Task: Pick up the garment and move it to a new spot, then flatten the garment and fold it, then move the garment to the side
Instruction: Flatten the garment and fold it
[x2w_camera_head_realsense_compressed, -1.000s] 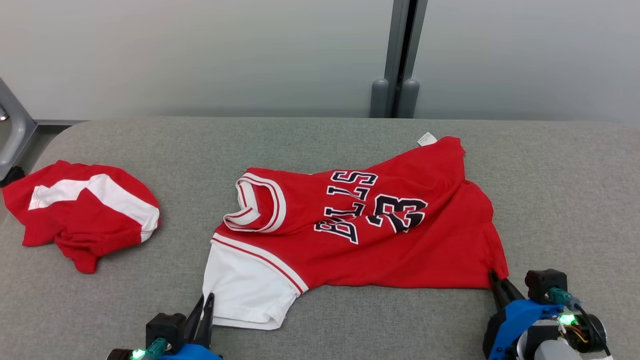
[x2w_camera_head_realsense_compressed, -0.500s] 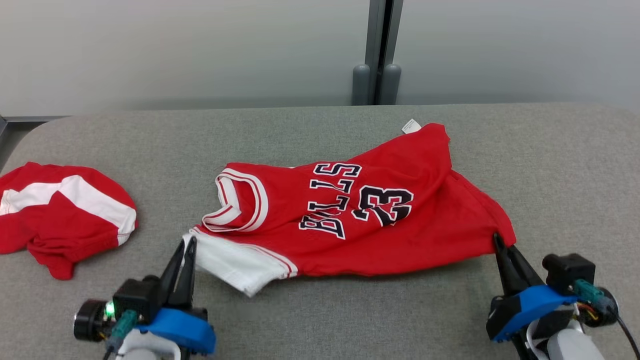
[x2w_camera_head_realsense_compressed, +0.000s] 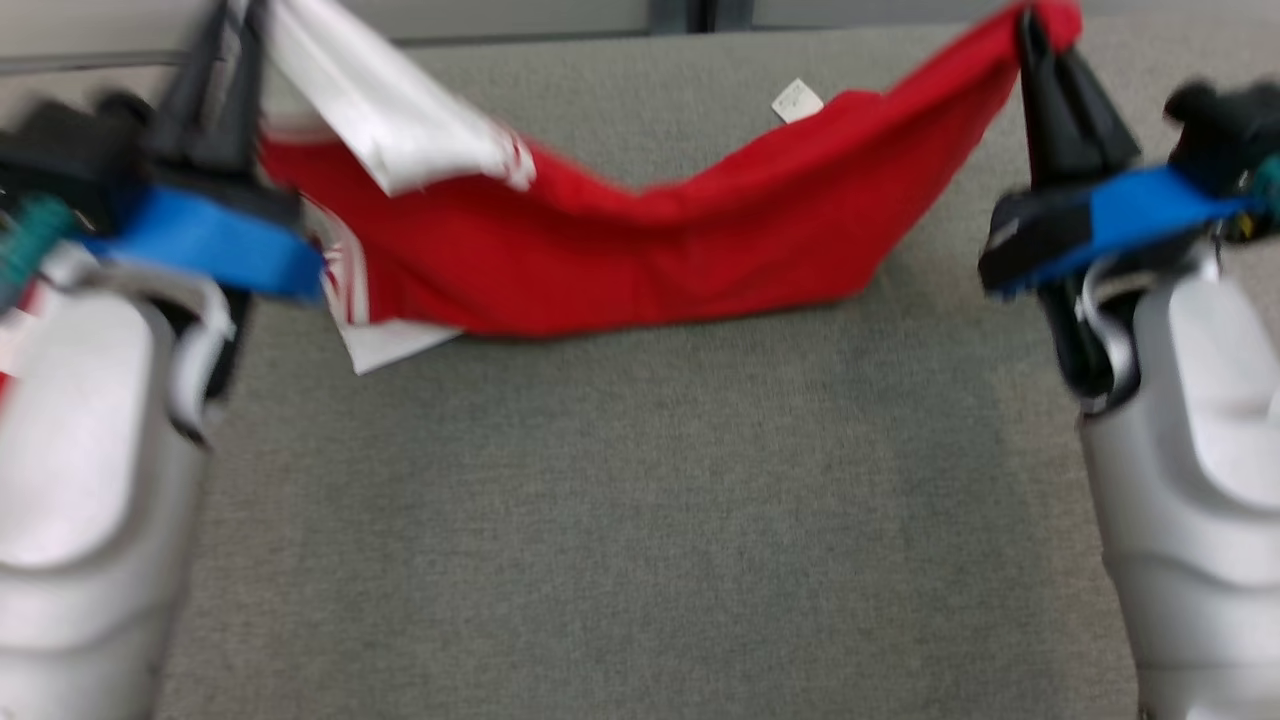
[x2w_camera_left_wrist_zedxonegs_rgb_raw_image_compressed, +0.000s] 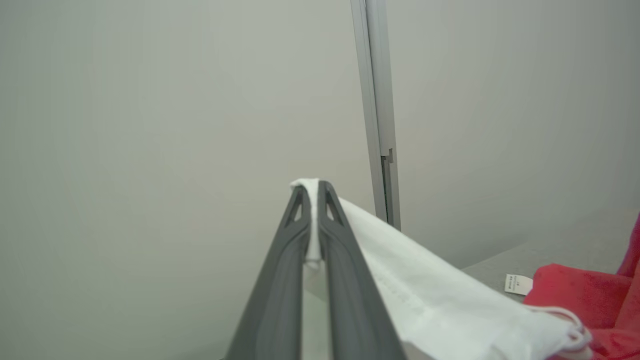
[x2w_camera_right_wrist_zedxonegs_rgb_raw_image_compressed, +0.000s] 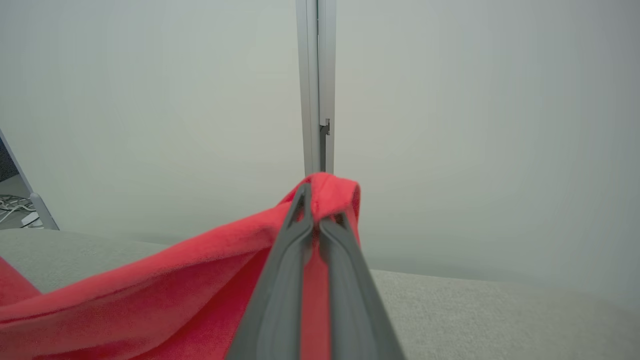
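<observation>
The red garment (x2w_camera_head_realsense_compressed: 640, 250) with white sleeves hangs slack between my two grippers, its far part still on the grey table (x2w_camera_head_realsense_compressed: 620, 520). At the upper left my left gripper (x2w_camera_head_realsense_compressed: 235, 20) is shut on its white sleeve (x2w_camera_head_realsense_compressed: 380, 110); the left wrist view has that white cloth (x2w_camera_left_wrist_zedxonegs_rgb_raw_image_compressed: 312, 220) pinched between the closed fingers. My right gripper (x2w_camera_head_realsense_compressed: 1035, 25), at the upper right, is shut on the garment's red corner, which wraps over the fingertips (x2w_camera_right_wrist_zedxonegs_rgb_raw_image_compressed: 305, 200) in the right wrist view. A small white label (x2w_camera_head_realsense_compressed: 797, 100) sticks out at the garment's far edge.
The pale wall panel and a grey vertical post (x2w_camera_right_wrist_zedxonegs_rgb_raw_image_compressed: 316, 85) stand behind the table. My pale forearms (x2w_camera_head_realsense_compressed: 90, 480) (x2w_camera_head_realsense_compressed: 1200, 480) frame the table's near part on both sides.
Both grippers have risen and lifted the garment's near edge off the table, so it now sags between them. The head camera has tilted downward, and the picture is blurred by motion.
</observation>
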